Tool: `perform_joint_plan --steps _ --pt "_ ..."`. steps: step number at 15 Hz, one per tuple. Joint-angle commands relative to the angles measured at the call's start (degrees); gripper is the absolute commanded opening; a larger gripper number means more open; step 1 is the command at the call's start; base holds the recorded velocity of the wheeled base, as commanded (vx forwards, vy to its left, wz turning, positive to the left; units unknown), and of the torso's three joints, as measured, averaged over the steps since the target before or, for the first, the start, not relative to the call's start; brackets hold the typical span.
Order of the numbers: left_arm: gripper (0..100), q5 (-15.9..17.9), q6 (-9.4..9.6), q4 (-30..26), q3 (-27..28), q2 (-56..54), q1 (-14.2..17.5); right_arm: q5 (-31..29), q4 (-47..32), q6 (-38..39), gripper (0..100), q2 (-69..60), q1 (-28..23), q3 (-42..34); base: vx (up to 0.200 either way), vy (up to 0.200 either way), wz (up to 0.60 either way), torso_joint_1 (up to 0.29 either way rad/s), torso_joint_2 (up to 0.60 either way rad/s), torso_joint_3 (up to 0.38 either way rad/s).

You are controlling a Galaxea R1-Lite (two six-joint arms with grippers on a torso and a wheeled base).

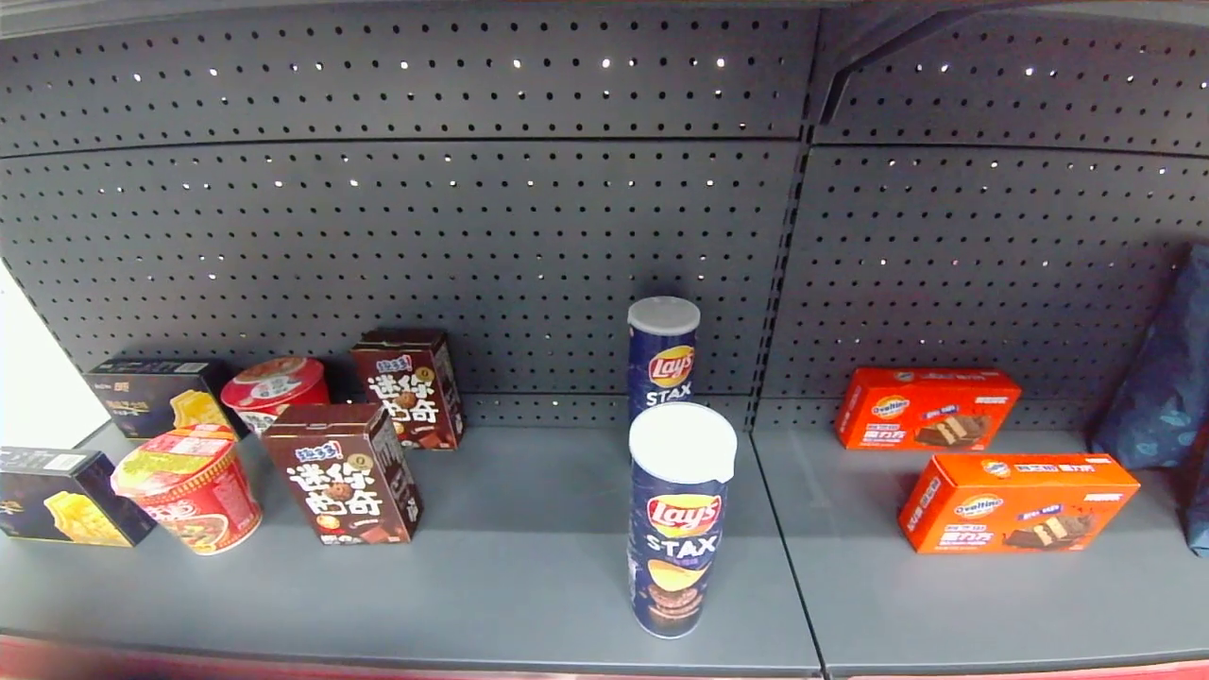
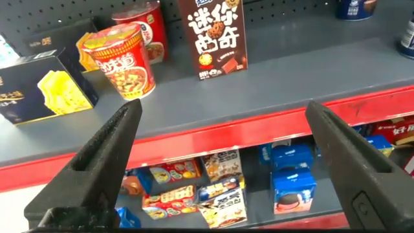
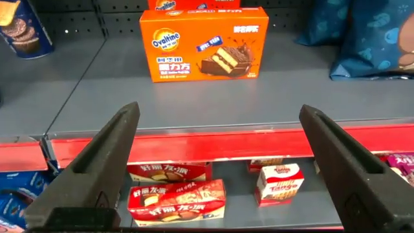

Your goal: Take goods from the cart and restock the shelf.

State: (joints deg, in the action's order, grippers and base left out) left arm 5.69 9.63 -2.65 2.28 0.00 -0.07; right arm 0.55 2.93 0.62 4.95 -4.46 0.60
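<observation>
On the grey shelf two blue chip cans stand in a row, one in front and one behind. To their left are two brown cookie boxes, two red noodle cups and two dark boxes. Two orange cake boxes lie on the right section. My left gripper is open and empty in front of the shelf edge, facing a noodle cup and a cookie box. Below the front orange cake box, my right gripper is open and empty.
A red strip runs along the shelf's front edge. A lower shelf holds more goods: red boxes, a small white box and blue packs. Blue bags lean at the far right. A perforated panel backs the shelf.
</observation>
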Motion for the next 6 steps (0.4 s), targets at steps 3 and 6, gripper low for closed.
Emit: perform_joint_plan --steps 3,6 --pt "100 0.02 -0.05 0.01 0.01 0.09 -0.01 0.07 0.06 0.26 100 0.32 0.07 0.02 0.000 0.000 0.00 0.000 0.00 0.000" --pt "100 0.02 -0.05 0.01 0.01 0.09 -0.01 0.15 0.06 -0.18 100 0.32 -0.02 0.02 0.000 0.000 0.00 0.000 0.00 0.000"
